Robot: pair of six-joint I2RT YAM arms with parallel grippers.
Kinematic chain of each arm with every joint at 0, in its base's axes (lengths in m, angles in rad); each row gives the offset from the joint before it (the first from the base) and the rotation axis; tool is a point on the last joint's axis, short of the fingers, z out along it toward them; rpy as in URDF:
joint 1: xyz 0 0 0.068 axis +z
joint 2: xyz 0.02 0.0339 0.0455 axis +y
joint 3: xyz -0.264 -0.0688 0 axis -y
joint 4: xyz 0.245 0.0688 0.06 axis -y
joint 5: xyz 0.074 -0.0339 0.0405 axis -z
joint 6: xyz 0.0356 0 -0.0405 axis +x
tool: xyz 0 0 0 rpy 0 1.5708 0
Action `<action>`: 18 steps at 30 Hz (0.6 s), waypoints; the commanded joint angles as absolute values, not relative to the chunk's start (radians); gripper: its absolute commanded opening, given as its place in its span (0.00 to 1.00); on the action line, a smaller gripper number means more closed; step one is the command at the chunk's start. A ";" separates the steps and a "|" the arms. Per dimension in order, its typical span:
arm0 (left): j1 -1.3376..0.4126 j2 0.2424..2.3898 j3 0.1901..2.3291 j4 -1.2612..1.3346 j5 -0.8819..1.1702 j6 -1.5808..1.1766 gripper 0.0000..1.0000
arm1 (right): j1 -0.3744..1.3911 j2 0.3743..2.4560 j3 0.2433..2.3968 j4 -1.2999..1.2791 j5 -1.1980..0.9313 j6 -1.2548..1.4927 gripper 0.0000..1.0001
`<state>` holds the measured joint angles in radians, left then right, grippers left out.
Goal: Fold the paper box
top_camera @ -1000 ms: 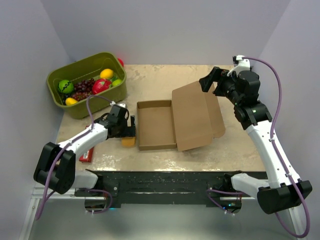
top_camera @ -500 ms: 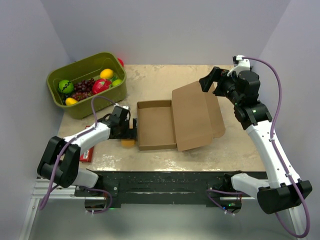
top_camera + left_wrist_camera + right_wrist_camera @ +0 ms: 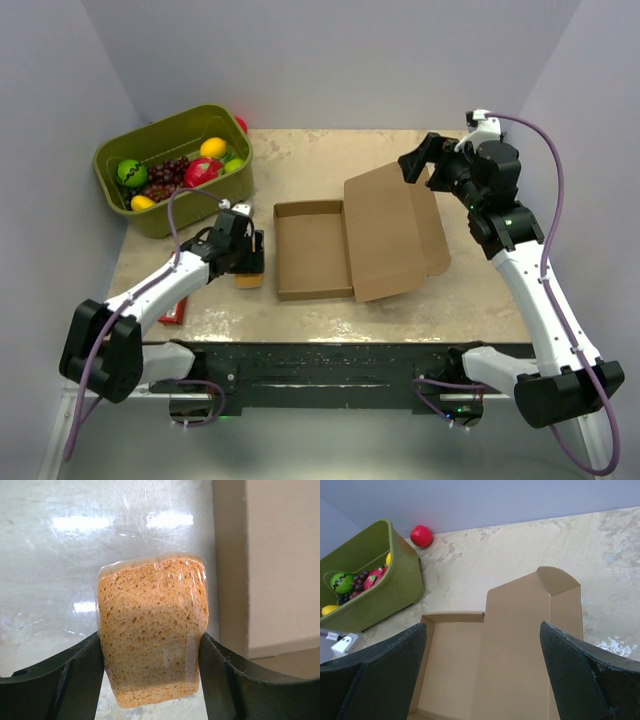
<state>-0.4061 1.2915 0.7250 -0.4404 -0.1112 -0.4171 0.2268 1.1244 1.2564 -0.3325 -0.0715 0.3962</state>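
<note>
The paper box [image 3: 312, 250] lies open in the middle of the table, a shallow brown cardboard tray with its lid [image 3: 392, 232] spread flat to the right. Its left wall [image 3: 230, 565] shows in the left wrist view. Just left of the box is a small orange sponge block [image 3: 152, 630]. My left gripper [image 3: 249, 266] has a finger pressed against each side of it [image 3: 151, 645]. My right gripper [image 3: 414, 160] hangs open above the lid's far right corner. Between its fingers the right wrist view [image 3: 482, 626] shows only the box [image 3: 520, 645] far below.
An olive-green bin [image 3: 170, 165] of toy fruit stands at the back left, with a red ball [image 3: 241, 124] behind it. A flat red item [image 3: 175, 310] lies near the front left edge, under the left arm.
My left gripper has narrowed from wide open onto the sponge block and shifted slightly left, away from the box wall. The right arm and the box have not moved.
</note>
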 commanded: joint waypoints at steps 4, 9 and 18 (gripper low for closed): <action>-0.445 1.184 0.902 -0.500 -0.107 -0.500 0.52 | 0.222 1.118 1.256 -0.287 -0.087 0.406 0.99; -0.554 1.288 1.025 -0.506 -0.095 -0.595 0.55 | 0.224 1.111 1.252 -0.284 -0.089 0.408 0.99; -0.618 1.416 1.029 -0.469 -0.057 -0.676 0.59 | 0.222 1.091 1.256 -0.298 -0.067 0.393 0.99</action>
